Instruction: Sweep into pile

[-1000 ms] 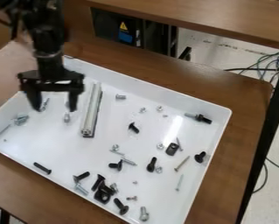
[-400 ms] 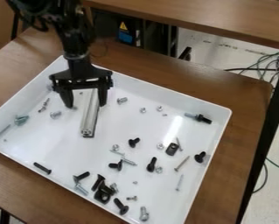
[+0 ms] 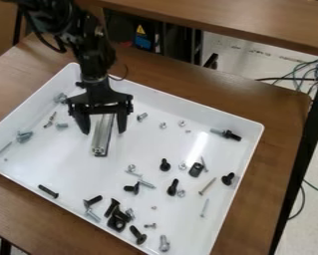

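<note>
At the near edge of the white tray (image 3: 201, 110), a silver bolt (image 3: 164, 244) lay close to the wall, with a black bolt (image 3: 138, 235) near it. Just beyond, a black bracket (image 3: 116, 222) sat in a tight bunch with a long black screw (image 3: 112, 206) and some silver pieces (image 3: 129, 213). A short black bolt (image 3: 92, 201) and a silver screw (image 3: 92, 215) were just beside that bunch, and a dark screw (image 3: 48, 191) lay near the wall on the view's left.

The rest of the small hardware was spread over the tray floor. Across the middle were a stubby black bolt (image 3: 132, 189), another black bolt (image 3: 172, 187) beside a nut (image 3: 181, 193), a thin screw (image 3: 207, 186) and a black clip (image 3: 196, 170). Near the view's left wall lay a few silver bolts (image 3: 24, 136). Farther off were a nut (image 3: 163, 125) and a dark-tipped bolt (image 3: 226, 134).

A metal bar (image 3: 102, 142) lay on the tray floor, running from near to far. The black gripper (image 3: 104, 132) hung down over its far part, its two fingers well apart, one to each side of the bar; whether either touched it could not be told. The arm (image 3: 94, 55) came in from the upper left. The tray sat on a brown table (image 3: 277, 114), with another table (image 3: 241, 20) behind it.
</note>
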Robot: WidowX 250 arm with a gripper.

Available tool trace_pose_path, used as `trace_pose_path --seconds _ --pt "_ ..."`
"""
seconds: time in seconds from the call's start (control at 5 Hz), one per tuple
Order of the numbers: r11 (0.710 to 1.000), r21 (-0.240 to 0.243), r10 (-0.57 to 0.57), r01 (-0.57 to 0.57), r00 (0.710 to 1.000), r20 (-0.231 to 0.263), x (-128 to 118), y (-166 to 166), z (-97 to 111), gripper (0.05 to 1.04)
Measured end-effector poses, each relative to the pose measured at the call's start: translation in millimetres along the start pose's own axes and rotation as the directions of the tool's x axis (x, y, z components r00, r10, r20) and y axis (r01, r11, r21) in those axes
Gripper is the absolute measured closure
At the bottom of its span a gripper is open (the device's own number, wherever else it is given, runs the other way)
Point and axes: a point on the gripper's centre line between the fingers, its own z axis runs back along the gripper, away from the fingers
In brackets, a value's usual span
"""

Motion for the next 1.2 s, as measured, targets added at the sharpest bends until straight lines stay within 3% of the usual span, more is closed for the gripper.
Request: trace_pose_path --seconds 0.2,0.4,0.6,0.8,1.0,1.2 --pt "1.000 -0.001 -0.016 0.016 1.000 0.011 2 0 0 0.323" --pt "1.000 -0.015 -0.016 0.016 1.000 0.018 1 2 -3 0.641" --pt "1.000 -0.006 -0.028 0.028 0.999 0.027 -5 3 -4 0.726" --pt "0.996 0.024 -0.093 0.092 0.995 0.042 -23 -16 12 0.726" --pt "0.952 0.029 -0.307 0.306 0.951 0.040 -62 -56 35 0.726" --pt "0.846 -0.003 -0.533 0.533 0.846 0.009 -101 -83 35 0.726"
